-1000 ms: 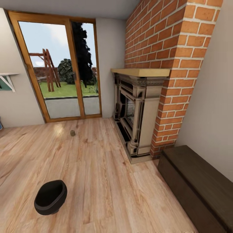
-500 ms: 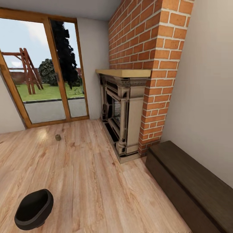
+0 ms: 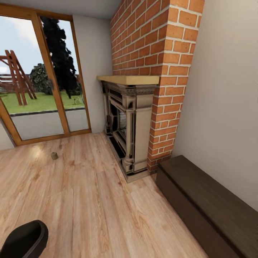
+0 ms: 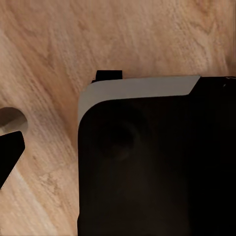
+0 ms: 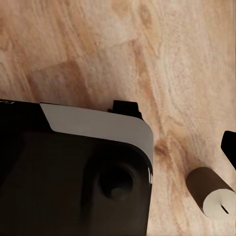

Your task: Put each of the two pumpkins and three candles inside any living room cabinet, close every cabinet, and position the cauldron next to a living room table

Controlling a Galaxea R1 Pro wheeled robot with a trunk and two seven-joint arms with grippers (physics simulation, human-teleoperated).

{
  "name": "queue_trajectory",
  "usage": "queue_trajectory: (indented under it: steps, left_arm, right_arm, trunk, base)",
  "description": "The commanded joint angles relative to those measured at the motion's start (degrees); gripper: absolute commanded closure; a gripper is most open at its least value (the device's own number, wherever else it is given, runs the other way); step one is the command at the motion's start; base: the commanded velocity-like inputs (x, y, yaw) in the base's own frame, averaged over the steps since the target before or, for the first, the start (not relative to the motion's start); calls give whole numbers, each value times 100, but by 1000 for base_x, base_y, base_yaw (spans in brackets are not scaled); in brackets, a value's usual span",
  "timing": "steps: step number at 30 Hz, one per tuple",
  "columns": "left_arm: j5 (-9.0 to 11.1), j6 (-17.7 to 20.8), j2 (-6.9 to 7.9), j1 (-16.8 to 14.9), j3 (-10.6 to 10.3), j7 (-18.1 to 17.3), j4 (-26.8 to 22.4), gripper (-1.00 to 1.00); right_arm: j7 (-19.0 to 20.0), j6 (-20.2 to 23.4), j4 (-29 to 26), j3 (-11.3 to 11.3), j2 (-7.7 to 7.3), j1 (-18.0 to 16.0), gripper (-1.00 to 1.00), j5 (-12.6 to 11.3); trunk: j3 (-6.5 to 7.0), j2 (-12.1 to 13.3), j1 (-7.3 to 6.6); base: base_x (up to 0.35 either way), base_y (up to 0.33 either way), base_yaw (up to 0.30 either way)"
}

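I see a small candle on the wood floor near the glass door. The black cauldron sits close by me. The dark cabinet is shut beside the fireplace. I cannot tell if my tools are clenched.

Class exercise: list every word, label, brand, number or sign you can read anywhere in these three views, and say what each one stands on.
There is no readable text. The fireplace, brick chimney, cabinet, cauldron, candle and wooden floor carry no lettering or labels.

Black cauldron on floor, near corner. Small candle upright by glass door. Dark cabinet shut, along wall.
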Motion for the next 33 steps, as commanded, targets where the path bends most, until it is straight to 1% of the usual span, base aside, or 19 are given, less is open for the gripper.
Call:
queue_trajectory:
  steps: [1,9,29,33]
  left_arm:
    - [0,0,0,0,0,0,0,-100]
    - [6,0,-2,-1,0,0,0,-100]
    - [9,0,-7,-2,1,8,0,-100]
    - [9,0,-8,0,0,9,0,-100]
  right_arm:
    - [0,0,0,0,0,0,-100,0]
    - [4,-6,0,0,0,0,-100,0]
    - [9,-9,0,0,0,0,-100,0]
    - [9,-9,0,0,-7,0,-100,0]
  trunk:
    - [-8,0,0]
    - [-73,0,0]
    - [-244,0,0]
    - [-270,0,0]
  base:
    - [131,0,-120]
    - [98,0,-119]
    - [3,0,-101]
    - [0,142,-163]
